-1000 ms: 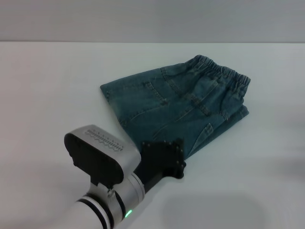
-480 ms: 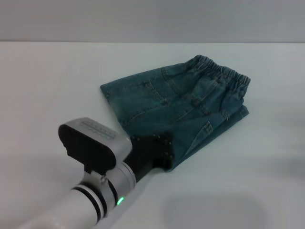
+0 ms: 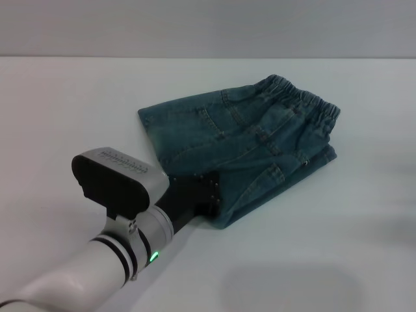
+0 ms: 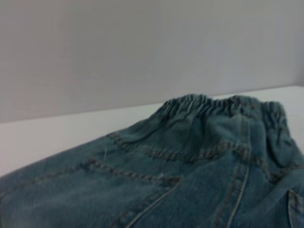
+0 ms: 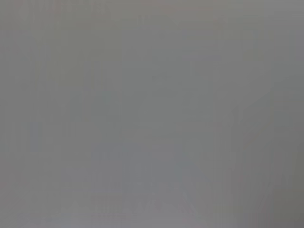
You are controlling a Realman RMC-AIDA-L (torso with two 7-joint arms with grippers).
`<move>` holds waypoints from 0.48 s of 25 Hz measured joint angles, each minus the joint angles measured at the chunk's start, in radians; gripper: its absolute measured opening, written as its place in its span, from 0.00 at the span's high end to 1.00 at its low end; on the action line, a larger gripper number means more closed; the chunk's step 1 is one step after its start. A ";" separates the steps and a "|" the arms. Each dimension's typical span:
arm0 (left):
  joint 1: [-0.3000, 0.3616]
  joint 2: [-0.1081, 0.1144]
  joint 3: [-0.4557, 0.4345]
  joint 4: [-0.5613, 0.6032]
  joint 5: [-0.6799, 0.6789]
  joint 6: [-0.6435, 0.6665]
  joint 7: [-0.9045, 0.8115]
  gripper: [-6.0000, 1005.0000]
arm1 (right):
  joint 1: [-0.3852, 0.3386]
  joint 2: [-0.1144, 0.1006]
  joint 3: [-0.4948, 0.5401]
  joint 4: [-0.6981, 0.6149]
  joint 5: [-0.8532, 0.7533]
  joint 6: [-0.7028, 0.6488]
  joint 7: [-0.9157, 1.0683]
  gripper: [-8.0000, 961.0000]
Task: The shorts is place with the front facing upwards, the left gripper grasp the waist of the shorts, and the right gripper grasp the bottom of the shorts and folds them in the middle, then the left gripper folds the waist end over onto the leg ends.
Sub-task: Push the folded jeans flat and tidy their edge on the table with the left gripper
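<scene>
The shorts (image 3: 244,153) lie folded on the white table (image 3: 65,110), gathered waist (image 3: 305,101) at the far right, leg ends (image 3: 153,130) toward the left. The left gripper (image 3: 207,195) sits low at the near edge of the denim, touching it; whether its fingers are parted or closed cannot be told. The left wrist camera looks across the denim to the waist (image 4: 213,105).
</scene>
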 joint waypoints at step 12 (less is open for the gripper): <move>-0.116 -0.004 -0.020 0.117 -0.045 0.012 -0.047 0.98 | -0.013 0.001 -0.001 0.016 0.000 0.000 0.000 0.99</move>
